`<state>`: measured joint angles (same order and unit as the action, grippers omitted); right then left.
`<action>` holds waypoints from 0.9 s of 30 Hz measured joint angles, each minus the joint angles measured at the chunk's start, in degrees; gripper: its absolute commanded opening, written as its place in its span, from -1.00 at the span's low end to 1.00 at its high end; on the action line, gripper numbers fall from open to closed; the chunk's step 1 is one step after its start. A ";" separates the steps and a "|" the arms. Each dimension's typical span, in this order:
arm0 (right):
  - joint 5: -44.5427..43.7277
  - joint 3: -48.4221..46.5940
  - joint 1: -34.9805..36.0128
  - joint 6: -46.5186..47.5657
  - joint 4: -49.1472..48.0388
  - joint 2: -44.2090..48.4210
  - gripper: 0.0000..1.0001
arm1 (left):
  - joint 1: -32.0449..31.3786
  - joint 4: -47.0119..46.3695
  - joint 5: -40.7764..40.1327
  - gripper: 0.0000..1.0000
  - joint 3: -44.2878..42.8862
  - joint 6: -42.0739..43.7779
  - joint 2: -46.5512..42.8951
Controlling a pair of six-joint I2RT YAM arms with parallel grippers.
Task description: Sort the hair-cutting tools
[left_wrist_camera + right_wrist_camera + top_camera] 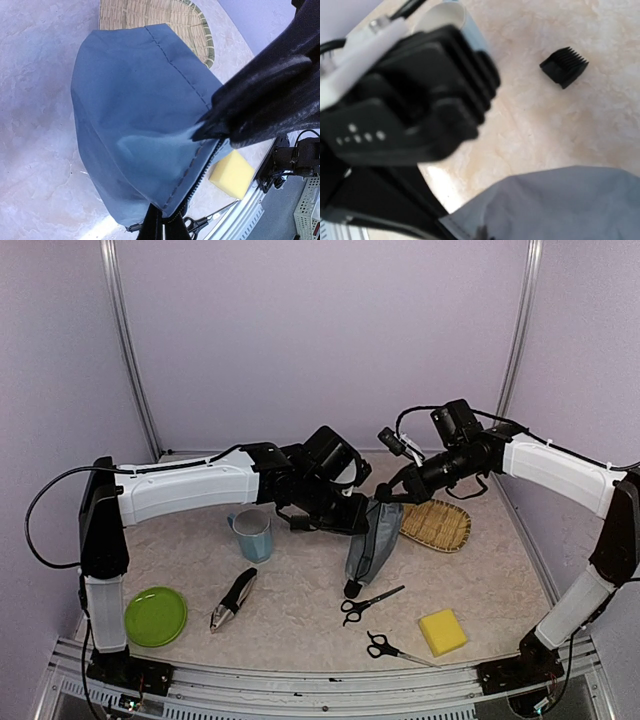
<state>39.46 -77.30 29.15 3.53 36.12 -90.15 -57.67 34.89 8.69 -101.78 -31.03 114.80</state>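
Both grippers hold a blue-grey zip pouch (368,545) above the table centre. My left gripper (358,520) is shut on its zipper edge (162,225). My right gripper (385,498) is shut on its top edge, as the left wrist view (205,129) shows. Two black-handled scissors (368,603) (392,648) lie in front of the pouch. The black-and-silver clipper (233,598) lies at the front left. The tiny black block (564,66) lies on the table in the right wrist view.
A light-blue cup (253,535) stands under the left arm. A green plate (155,615) is at the front left. A wicker tray (436,524) lies right of the pouch. A yellow sponge (442,631) sits at the front right.
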 measured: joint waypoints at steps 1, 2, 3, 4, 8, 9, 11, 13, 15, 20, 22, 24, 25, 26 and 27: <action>-0.28 0.00 0.00 -0.07 -0.04 0.00 -1.00 | 0.00 0.00 -0.11 -0.47 0.00 0.17 0.00; -0.52 0.00 0.00 -0.07 -0.09 0.00 -1.00 | 0.00 0.04 -0.31 -0.28 0.00 0.24 0.00; -0.76 0.00 -0.02 -0.07 -0.13 0.00 -1.00 | -0.02 0.24 -0.72 -0.09 0.02 0.57 -0.09; -0.83 0.02 -0.07 -0.13 -0.24 0.00 -1.00 | -0.15 0.55 -1.64 0.19 0.09 0.74 -0.24; -0.13 1.75 -0.90 -0.35 -2.45 0.33 -1.00 | -1.05 2.99 -8.04 0.34 2.36 0.55 -3.48; 0.24 2.69 -1.27 -0.44 -3.02 0.50 -1.00 | -1.44 4.28 -10.12 0.38 3.61 0.02 -5.16; 0.83 4.33 -2.03 -0.66 -3.72 0.90 -1.00 | -2.40 7.04 -14.53 0.43 6.51 -1.62 -8.90; 1.31 5.35 -2.45 -0.72 -4.13 1.20 -1.00 | -3.41 9.84 -18.43 0.45 10.64 -3.72 -13.22; 1.66 5.92 -2.75 -0.83 -4.55 1.79 -1.00 | -4.22 13.09 -20.98 0.48 15.34 -6.36 -17.33; 2.29 5.97 -3.13 -1.05 -4.96 3.19 -1.00 | -4.90 20.33 -23.85 0.54 24.22 -11.82 -22.10; 2.54 5.97 -3.13 -1.11 -5.16 3.63 -1.00 | -4.90 22.43 -24.63 0.55 27.08 -13.44 -22.43; 2.73 5.97 -3.13 -1.25 -5.31 3.82 -1.00 | -4.68 24.30 -25.35 0.56 30.21 -14.58 -22.51; 2.78 5.99 -3.15 -1.27 -5.40 3.82 -1.00 | -4.48 24.63 -25.57 0.56 31.61 -14.93 -22.51; 2.80 6.05 -3.15 -1.29 -5.57 3.82 -1.00 | -4.31 24.76 -25.66 0.56 33.05 -15.19 -22.51; 2.84 6.12 -3.15 -1.29 -5.64 3.82 -1.00 | -4.11 24.74 -25.68 0.56 33.88 -15.26 -22.51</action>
<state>42.30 -71.18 26.00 2.24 30.48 -86.32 -61.78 59.64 -16.99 -67.90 -46.28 92.29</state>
